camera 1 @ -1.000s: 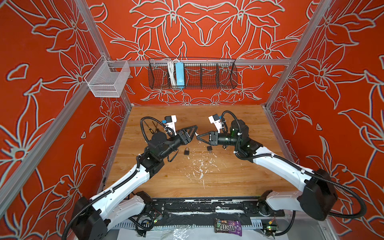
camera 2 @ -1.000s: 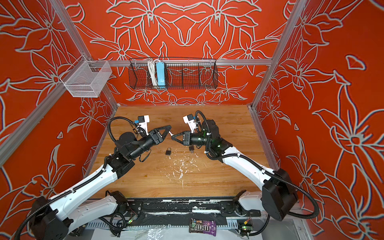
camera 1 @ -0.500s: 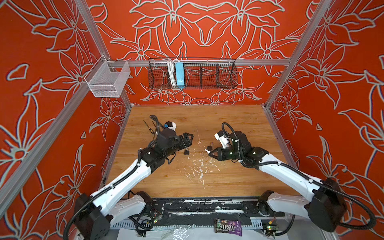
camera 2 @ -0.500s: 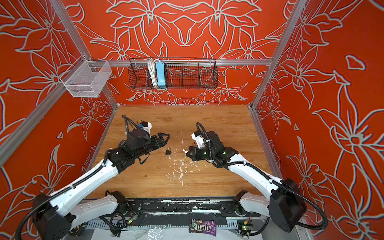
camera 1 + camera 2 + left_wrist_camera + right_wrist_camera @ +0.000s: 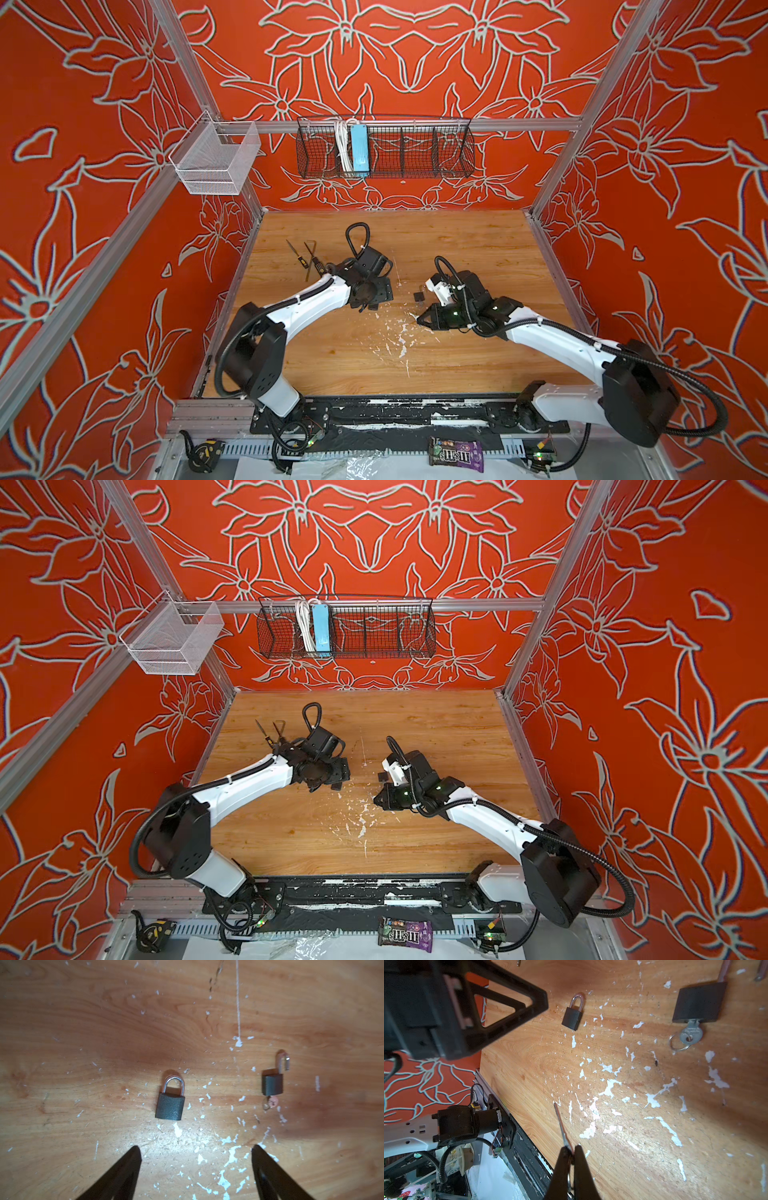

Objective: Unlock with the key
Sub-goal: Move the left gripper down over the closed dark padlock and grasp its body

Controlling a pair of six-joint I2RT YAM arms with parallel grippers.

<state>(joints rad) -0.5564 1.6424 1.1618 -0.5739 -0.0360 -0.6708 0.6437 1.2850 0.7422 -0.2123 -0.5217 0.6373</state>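
Okay, my left fingers [image 5: 126, 1167] hang spread above the shut padlock [image 5: 170, 1105] lying flat on the counter [image 5: 83, 1043]; my right fingers [image 5: 583, 1167] pinch the key [image 5: 562, 1124]. I'd grip its body by the sides, leaving the keyhole exposed.

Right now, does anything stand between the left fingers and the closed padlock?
Nothing visible does. In the left wrist view the open left fingers hover over bare wood, and the closed padlock lies free just ahead of them. The other padlock, its shackle open, lies apart from it, off to the side.
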